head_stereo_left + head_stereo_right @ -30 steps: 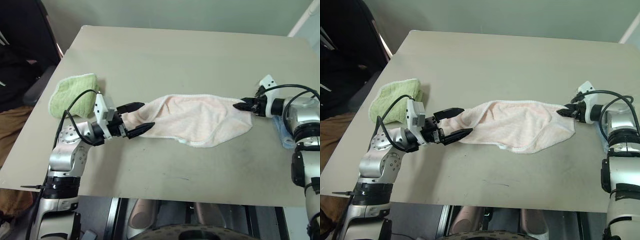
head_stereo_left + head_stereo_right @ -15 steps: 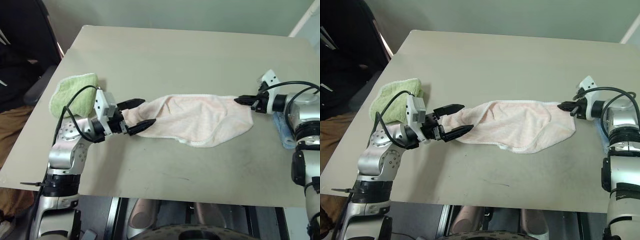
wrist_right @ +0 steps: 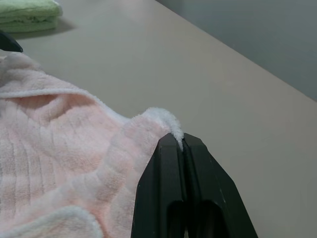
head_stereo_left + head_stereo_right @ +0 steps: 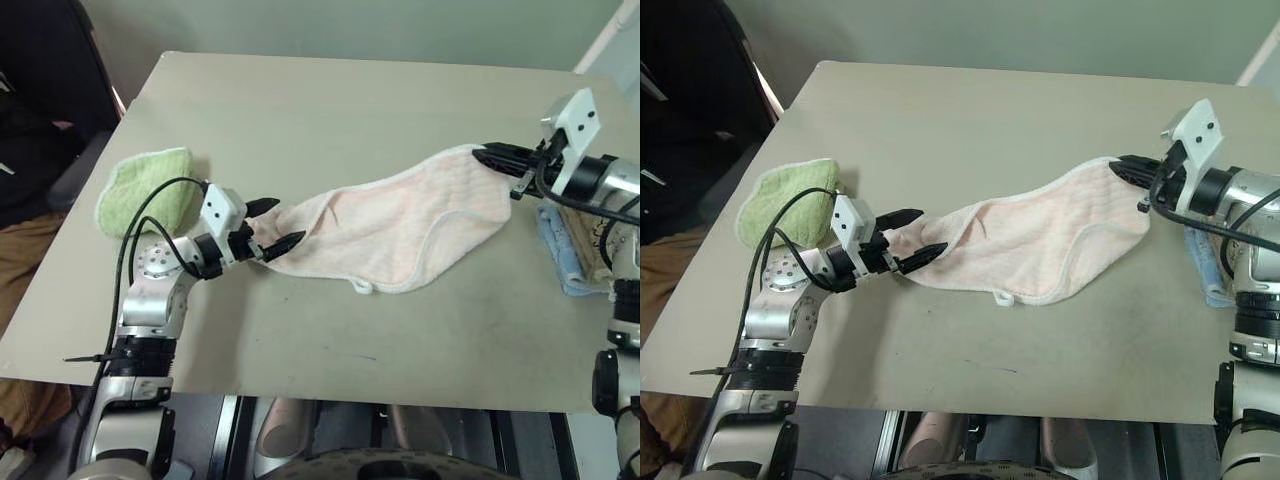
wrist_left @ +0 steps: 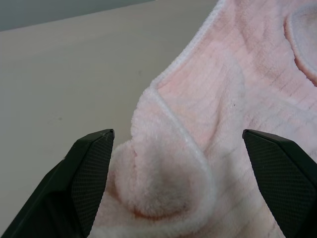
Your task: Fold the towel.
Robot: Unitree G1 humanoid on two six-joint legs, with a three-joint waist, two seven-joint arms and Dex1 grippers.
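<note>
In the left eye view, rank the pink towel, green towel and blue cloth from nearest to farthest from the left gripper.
1. Pink towel: its end lies between the open left gripper fingers.
2. Green towel: behind it, at the table's left edge.
3. Blue cloth: far right edge.

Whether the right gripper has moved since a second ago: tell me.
Yes. The right gripper, shut on the towel corner, rose and shifted away from the blue cloth, lifting that end.

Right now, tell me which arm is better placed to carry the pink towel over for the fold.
Right. The right gripper is shut on a corner of the pink towel. The left gripper is open, its fingers either side of the bunched end, not gripping yet.
</note>
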